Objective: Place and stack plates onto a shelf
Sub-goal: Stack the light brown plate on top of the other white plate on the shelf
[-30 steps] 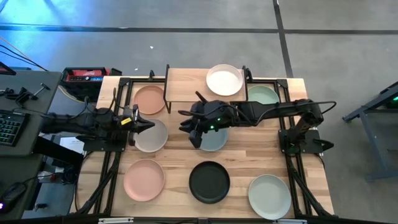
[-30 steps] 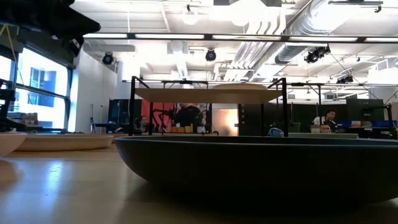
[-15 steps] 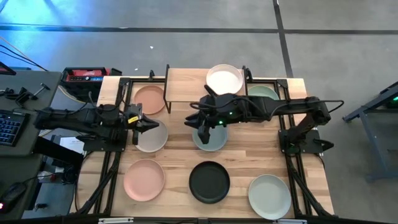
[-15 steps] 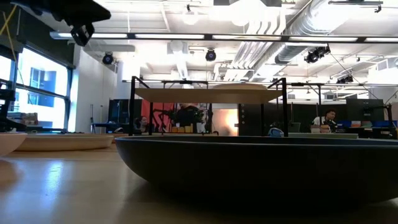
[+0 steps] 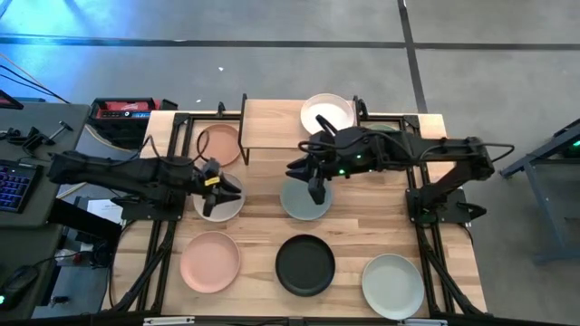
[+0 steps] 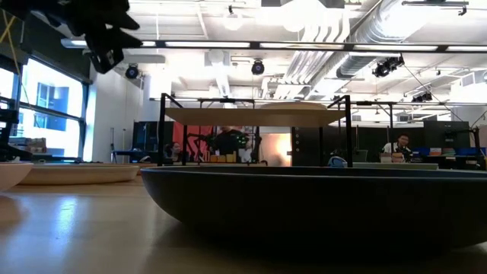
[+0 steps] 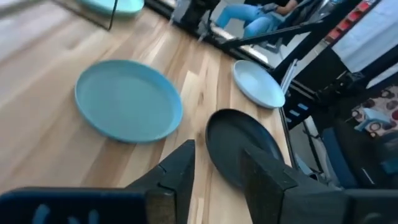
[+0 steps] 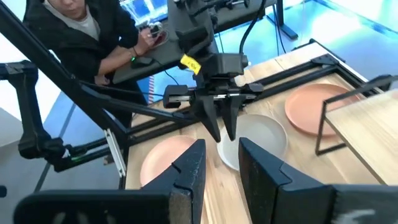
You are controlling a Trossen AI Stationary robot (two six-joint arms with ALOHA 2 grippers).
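The shelf [image 5: 276,122] stands at the table's far middle with a white plate [image 5: 326,115] on its right half. A peach plate [image 5: 216,143] lies left of it. My left gripper [image 5: 214,196] hangs open, pointing more sideways than down, above a grey plate [image 5: 222,206], well clear of the table in the low view [image 6: 104,55]. My right gripper [image 5: 314,187] hovers open over the far edge of a grey-blue plate [image 5: 305,199]; nothing is between its fingers [image 8: 221,168]. A peach plate [image 5: 210,262], a black plate [image 5: 305,265] and a pale green plate [image 5: 392,284] lie along the near side.
Another pale green plate [image 5: 388,136] lies right of the shelf, partly under my right arm. Black frame rails [image 5: 168,226] run along both table sides. A person [image 8: 74,31] sits beyond the table's left edge, at a desk with a keyboard [image 5: 11,186].
My right gripper has drawn back toward the table's right and far side, off the middle of the grey-blue plate. My left gripper has reached farther over the grey plate, tipped its fingers downward, and opened. The plates have stayed in place.
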